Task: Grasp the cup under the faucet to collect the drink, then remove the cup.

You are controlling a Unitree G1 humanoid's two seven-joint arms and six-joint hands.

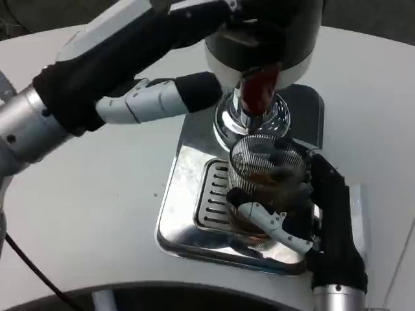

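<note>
- Cup first: the clear ribbed glass cup (267,170) stands on the slotted grille of the shiny chrome drip tray (176,214), right under the faucet, with some brown drink already in its lower part. Everything below is placed relative to this cup.
- Far to the cup's left and above it, the left hand (123,65) reaches in across the white table (91,194) toward the dispenser's top. Its white-and-black fingers (155,98) lie stretched out and wide apart, pointing at the machine. The far side of the hand is hidden, so I cannot tell whether it presses or grips anything; my guess is that it is there to work the tap.
- Directly above the cup hangs the dark red faucet handle (260,89), set in a chrome collar beneath the white-and-black drum-shaped dispenser body (266,35). The cup sits in line with it, so the drink falls straight in.
- At the cup's right and front, the right hand (305,214) wraps the glass: black fingers run up its right side and a white finger (272,223) crosses its lower front. The fingers are clamped on the cup, probably to steady it while it fills and to lift it away afterwards.
- Judging by the low drink level, filling seems unfinished and removal is not yet begun.
</note>
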